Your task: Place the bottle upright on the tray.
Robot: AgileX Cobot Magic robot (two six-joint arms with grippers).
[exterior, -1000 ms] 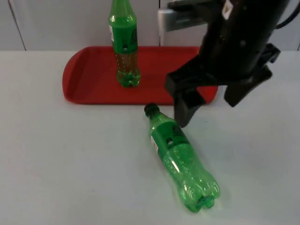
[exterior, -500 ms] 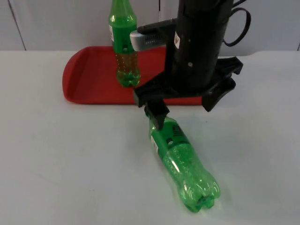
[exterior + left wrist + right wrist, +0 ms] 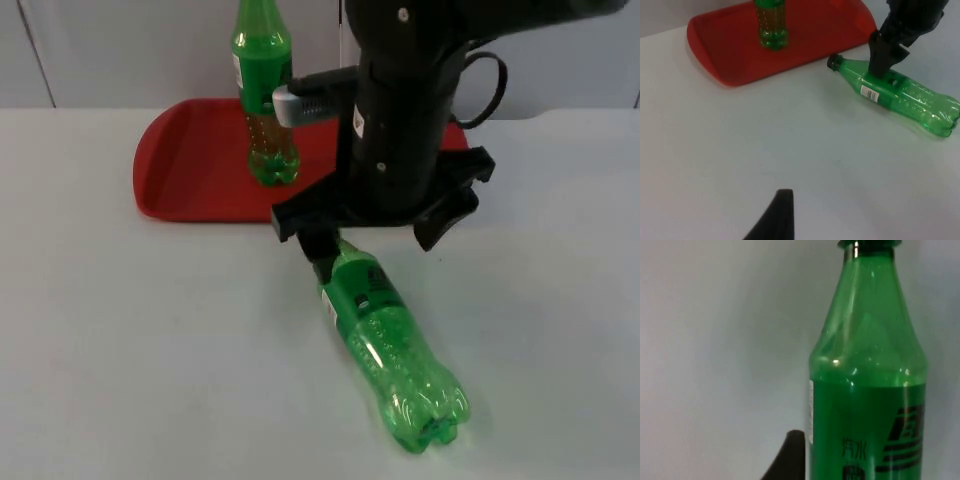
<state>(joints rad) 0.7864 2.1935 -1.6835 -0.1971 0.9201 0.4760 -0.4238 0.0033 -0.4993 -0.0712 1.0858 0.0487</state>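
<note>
Top view, left to right: a red tray (image 3: 190,175) sits at the upper left of the frame on the white counter (image 3: 130,350), running toward centre under the right arm. One green bottle (image 3: 265,95) stands upright on the tray, near its middle. Just below the tray's front edge, at centre frame, the right hand (image 3: 372,232) hangs low over the neck end of a second green bottle (image 3: 390,345). This lying bottle rests on its side on the counter, off the tray, cap toward the tray and base toward the lower right of the frame. The hand's fingers are spread wide, one dark finger (image 3: 316,245) down beside the neck on the left, the other out to the right, clear of the bottle.

Left wrist view: the lying bottle (image 3: 895,95) shows with a finger (image 3: 882,56) of the right hand against its shoulder, the tray (image 3: 740,60) and standing bottle (image 3: 771,22) behind. The left hand waits back from the work; it is open.

Right wrist view: the lying bottle (image 3: 867,375) looms close, neck, cap and label in sight.
</note>
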